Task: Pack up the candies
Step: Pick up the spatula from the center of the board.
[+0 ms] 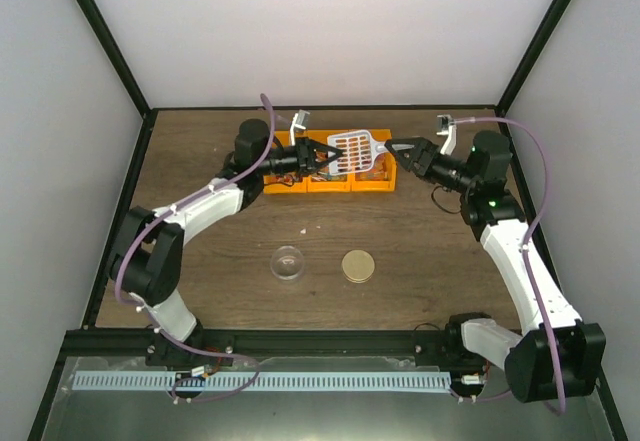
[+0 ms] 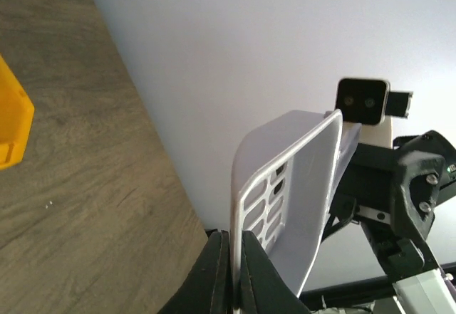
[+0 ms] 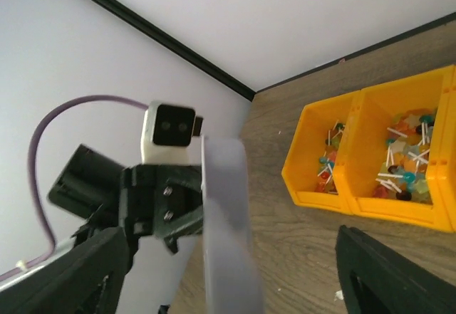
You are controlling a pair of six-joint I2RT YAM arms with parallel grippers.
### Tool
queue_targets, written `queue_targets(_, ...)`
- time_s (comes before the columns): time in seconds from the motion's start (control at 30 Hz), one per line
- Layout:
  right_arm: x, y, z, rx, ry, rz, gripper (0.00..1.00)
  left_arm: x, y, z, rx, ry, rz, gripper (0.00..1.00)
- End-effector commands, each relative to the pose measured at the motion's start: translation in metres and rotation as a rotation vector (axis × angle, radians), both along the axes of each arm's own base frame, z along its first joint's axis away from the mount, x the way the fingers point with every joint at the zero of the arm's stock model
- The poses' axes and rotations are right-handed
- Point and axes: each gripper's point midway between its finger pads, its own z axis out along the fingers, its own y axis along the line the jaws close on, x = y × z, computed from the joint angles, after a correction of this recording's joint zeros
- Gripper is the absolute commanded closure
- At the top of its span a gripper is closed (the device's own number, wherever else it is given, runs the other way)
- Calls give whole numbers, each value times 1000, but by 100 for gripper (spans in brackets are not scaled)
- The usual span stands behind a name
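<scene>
Left claw (image 1: pixel 322 158) grips white scoop (image 1: pixel 356 148) above 3 orange bins (image 1: pixel 330 186); right claw (image 1: pixel 396 147) just beside.

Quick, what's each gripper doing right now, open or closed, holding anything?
Left gripper: closed on the white scoop.
Right gripper: open, fingers wide apart, holding nothing.

You had nothing legible in any view: the orange plastic bins (image 1: pixel 340 185), white slotted plastic scoop (image 1: pixel 355 149) and round gold lid (image 1: pixel 357 266) bore no readable print, and the small mixed-colour wrapped candies (image 3: pixel 402 164) were too tiny to read.
</scene>
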Motion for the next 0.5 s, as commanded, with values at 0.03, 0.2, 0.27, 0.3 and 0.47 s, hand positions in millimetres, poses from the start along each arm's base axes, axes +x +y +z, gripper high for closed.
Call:
queue_targets(0.03, -21, -5, 8, -37, -30, 18, 15, 5, 6, -3, -13, -44, -219, 96)
queue_targets(0.2, -34, -5, 6, -34, -13, 66, 14, 18, 18, -8, -9, -43, -305, 96)
queue_targets(0.27, -37, -3, 6, -32, 9, 95, 13, 20, 21, -9, 5, -67, -328, 96)
queue_targets(0.3, -37, -2, 3, -35, 31, 107, 13, 21, 22, -10, 11, -66, -340, 96)
queue_targets(0.47, -34, 1, -15, -56, 120, 146, 16, 18, 23, -14, 27, -65, -374, 96)
